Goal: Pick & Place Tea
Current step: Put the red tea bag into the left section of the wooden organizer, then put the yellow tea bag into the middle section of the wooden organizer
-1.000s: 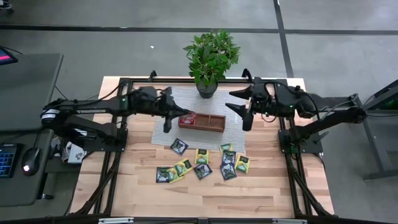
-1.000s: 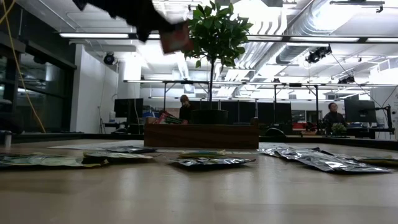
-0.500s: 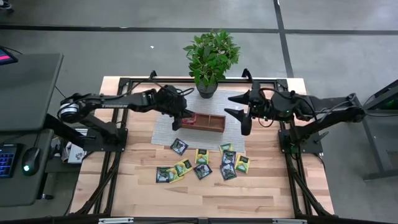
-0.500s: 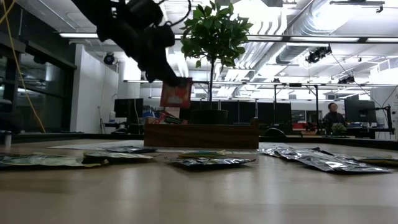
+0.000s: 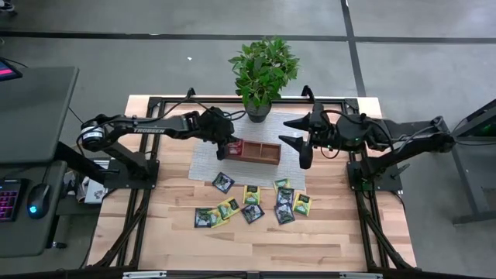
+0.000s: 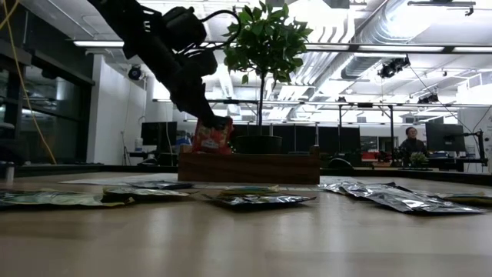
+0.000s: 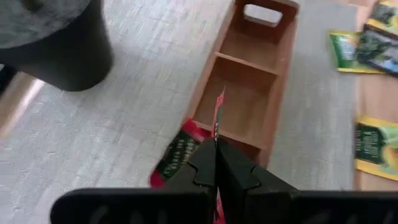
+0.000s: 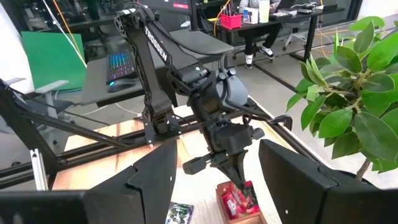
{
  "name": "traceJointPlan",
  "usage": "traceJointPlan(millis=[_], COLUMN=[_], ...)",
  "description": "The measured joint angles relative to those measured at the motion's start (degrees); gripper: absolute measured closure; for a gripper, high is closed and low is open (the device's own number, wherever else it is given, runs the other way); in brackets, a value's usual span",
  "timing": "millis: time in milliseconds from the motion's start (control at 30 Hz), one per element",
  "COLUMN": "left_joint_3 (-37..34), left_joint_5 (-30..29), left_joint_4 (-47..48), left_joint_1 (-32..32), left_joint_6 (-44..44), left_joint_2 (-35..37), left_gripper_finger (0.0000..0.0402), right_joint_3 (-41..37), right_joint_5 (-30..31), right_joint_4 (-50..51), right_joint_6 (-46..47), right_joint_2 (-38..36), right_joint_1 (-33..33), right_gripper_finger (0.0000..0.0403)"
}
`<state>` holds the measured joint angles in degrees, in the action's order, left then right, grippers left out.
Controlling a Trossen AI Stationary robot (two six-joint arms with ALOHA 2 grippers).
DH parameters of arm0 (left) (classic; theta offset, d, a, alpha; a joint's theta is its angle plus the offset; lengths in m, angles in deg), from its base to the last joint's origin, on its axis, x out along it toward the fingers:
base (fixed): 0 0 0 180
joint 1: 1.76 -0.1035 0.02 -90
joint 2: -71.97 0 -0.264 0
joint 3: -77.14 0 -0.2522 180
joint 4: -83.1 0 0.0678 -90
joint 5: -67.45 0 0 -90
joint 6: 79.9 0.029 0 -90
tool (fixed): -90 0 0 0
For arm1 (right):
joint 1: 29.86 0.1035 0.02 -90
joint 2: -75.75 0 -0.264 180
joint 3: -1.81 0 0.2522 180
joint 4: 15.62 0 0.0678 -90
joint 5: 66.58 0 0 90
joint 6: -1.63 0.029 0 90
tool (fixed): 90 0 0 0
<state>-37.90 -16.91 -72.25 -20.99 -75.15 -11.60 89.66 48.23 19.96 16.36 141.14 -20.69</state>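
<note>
One red tea sachet (image 7: 218, 115) pinched edge-on between clenched fingers of the left gripper (image 5: 230, 145), hanging just above the left-end compartment of the wooden tray (image 5: 267, 159), a little above centre of the high view. In the low view, same sachet (image 6: 211, 136) dangling at the tray's left end, lower edge about level with the rim. At least one more red sachet (image 7: 176, 158) already lying in that end compartment; exact number there not readable. Three compartments in the tray, the middle and far ones bare in the left wrist view.

Below the tray, on the bare wood (image 5: 325, 232) at lower centre of the high view, about nine loose sachets: one dark one (image 5: 223, 182) nearest the tray, a pair overlapping at the lower left of the group (image 5: 208, 218), the rest yellow-green or dark, spread rightward to a last yellow-green one (image 5: 301, 204).

Right gripper (image 5: 303, 145) released, fingers spread wide, holding nothing, hovering just right of the tray's right end.

One grey mat (image 5: 205, 155) under the tray. One potted plant (image 5: 263, 71) above it, at upper centre. One seated person (image 6: 411, 142) far off at right in the low view.
</note>
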Motion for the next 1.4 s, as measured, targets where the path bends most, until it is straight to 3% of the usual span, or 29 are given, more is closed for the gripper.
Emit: traceJointPlan(millis=[667,767,1100,1400], left_joint_3=[0.0,0.0,0.0,1.4], left_joint_5=[1.1,1.1,1.3,0.8], left_joint_4=[-0.2,-0.7,-0.5,0.4], left_joint_1=[0.0,0.1,0.1,0.1], left_joint_6=[0.2,1.1,1.1,3.7], left_joint_2=[0.0,0.0,0.0,0.1], left_gripper_finger=[0.0399,0.0379,0.0257,0.0230], right_joint_3=[0.0,0.0,0.0,0.0], right_joint_5=[0.1,0.1,-0.3,-2.0], right_joint_4=[0.0,0.0,0.2,2.4], right_joint_6=[-0.8,-0.8,-0.7,1.9], right_joint_2=[0.0,0.0,0.0,0.0], right_joint_1=[0.0,0.0,0.0,0.0], right_gripper_finger=[0.0180,0.0181,0.0181,0.0181])
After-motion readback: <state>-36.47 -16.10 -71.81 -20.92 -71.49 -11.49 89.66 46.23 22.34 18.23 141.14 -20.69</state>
